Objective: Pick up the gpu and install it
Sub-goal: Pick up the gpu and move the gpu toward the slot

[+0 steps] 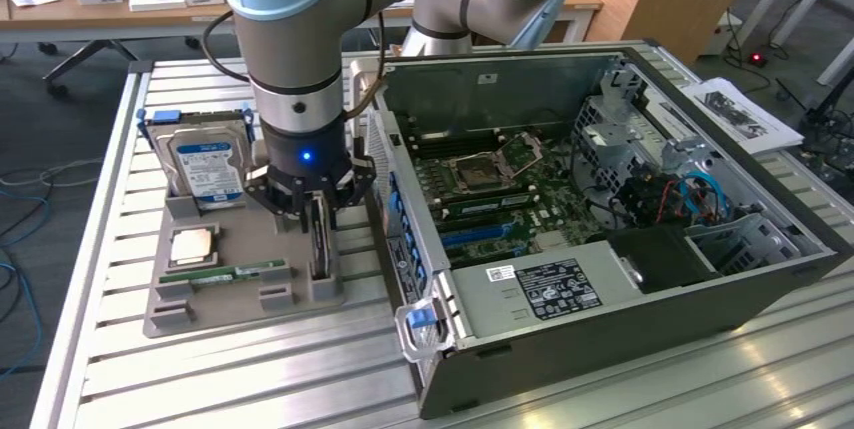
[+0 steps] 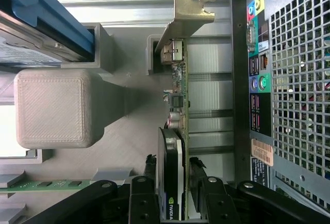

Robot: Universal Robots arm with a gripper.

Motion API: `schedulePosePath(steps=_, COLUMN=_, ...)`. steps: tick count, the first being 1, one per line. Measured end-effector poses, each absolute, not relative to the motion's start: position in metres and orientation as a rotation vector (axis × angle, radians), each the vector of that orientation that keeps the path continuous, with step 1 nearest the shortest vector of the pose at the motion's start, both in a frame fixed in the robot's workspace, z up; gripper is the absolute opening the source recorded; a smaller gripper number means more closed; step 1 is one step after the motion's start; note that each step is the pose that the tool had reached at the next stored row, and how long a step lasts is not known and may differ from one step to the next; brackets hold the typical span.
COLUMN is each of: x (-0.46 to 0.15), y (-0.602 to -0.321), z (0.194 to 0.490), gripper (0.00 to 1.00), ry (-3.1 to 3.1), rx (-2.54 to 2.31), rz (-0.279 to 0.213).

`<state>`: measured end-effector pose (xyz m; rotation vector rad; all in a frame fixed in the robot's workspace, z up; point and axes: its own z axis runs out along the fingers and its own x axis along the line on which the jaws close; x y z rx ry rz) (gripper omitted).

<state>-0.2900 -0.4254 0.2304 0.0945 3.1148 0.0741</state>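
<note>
The gpu (image 1: 322,254) is a thin dark card standing on edge in a slot of the grey holder tray (image 1: 227,317), beside the open computer case (image 1: 601,249). My gripper (image 1: 319,221) reaches straight down onto its top edge. In the wrist view the gpu (image 2: 179,79) runs away from the camera, with its metal end bracket (image 2: 188,7) at the far end. My gripper (image 2: 172,170) has one black finger (image 2: 150,168) on each face of the card, and both press against it. The card still sits in its slot.
On the tray lie a silver hard drive (image 1: 207,164), a processor chip (image 1: 194,246) and a green memory stick (image 1: 224,273). The case's motherboard (image 1: 494,184) is exposed. The case's perforated rear panel (image 2: 289,79) stands close beside the card. A grey tray block (image 2: 51,108) is on the other side.
</note>
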Motion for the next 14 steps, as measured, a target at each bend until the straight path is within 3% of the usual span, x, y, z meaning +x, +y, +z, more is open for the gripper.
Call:
schedulePosePath(steps=10, x=-0.2900, y=-0.4254, z=0.2304, gripper=0.37, ry=3.115, rx=0.094, rz=0.074)
schedulePosePath(steps=12, x=-0.2900, y=-0.4254, z=0.2304, gripper=0.27, ry=3.115, rx=0.094, rz=0.074)
schedulePosePath(steps=14, x=-0.2900, y=-0.4254, z=0.2304, gripper=0.27, ry=3.115, rx=0.094, rz=0.074)
